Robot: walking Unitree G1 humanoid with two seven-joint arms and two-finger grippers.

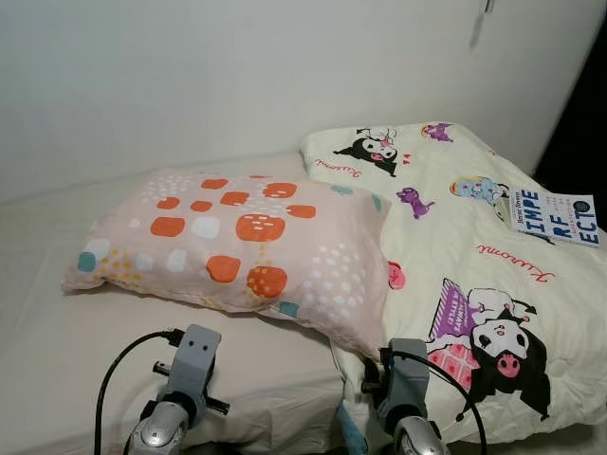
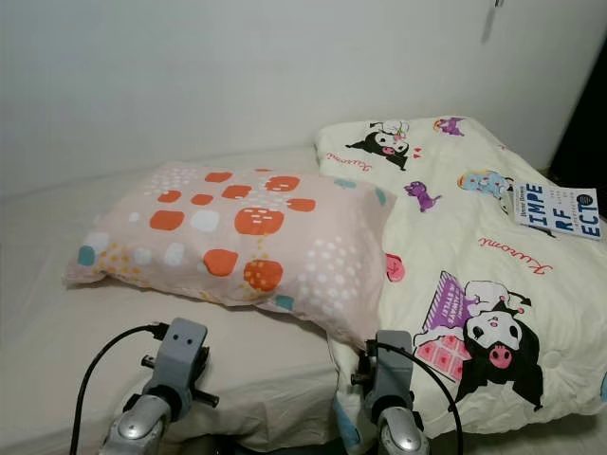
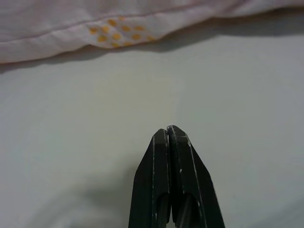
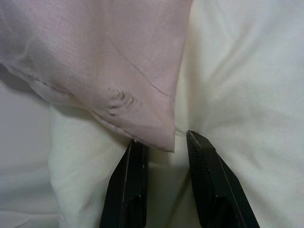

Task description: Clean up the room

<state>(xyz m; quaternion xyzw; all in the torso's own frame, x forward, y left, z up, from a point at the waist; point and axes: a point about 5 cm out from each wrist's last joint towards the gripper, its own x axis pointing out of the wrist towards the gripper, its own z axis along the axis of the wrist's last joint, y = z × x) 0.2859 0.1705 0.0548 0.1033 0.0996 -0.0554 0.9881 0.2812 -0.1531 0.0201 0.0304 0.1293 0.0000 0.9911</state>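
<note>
Pillow (image 1: 237, 246) laid on bed (image 1: 57, 332), overlapping blanket (image 1: 474, 237). Right gripper (image 4: 164, 147) parted around pillow corner, nothing clamped. Left gripper (image 3: 168, 135) closed, empty, above sheet. Book (image 1: 555, 218) on blanket.

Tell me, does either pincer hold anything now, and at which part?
Nothing is held. The right pincer is open, its fingers on either side of the pillow corner, not closed on it. The left pincer is shut, empty, above the sheet.
</note>
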